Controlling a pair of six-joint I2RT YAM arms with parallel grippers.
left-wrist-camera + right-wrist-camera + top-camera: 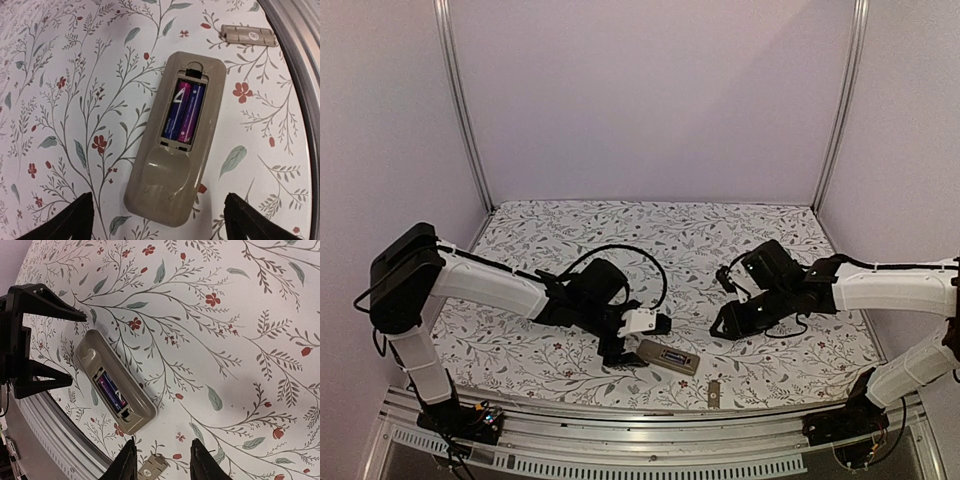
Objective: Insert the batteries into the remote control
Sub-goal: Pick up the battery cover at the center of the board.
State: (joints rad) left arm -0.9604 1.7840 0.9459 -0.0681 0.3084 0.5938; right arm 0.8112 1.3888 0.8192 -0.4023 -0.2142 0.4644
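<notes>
The remote control (172,150) lies back up on the flowered cloth, its battery bay uncovered. Two batteries (183,111), with dark blue and magenta labels, lie side by side inside the bay. My left gripper (159,200) stands open just above the remote's near end, one finger on each side and nothing held. In the top view the remote control (668,357) lies near the front edge with the left gripper (620,350) at its left end. My right gripper (164,450) is open and empty, hovering apart to the right of the remote control (115,382) and its batteries (111,390).
A small flat grey cover piece (248,35) lies on the cloth beside the remote, near the metal front rail (650,420); the cover piece (152,467) shows just below my right fingertips. Side walls and frame posts (460,100) enclose the table.
</notes>
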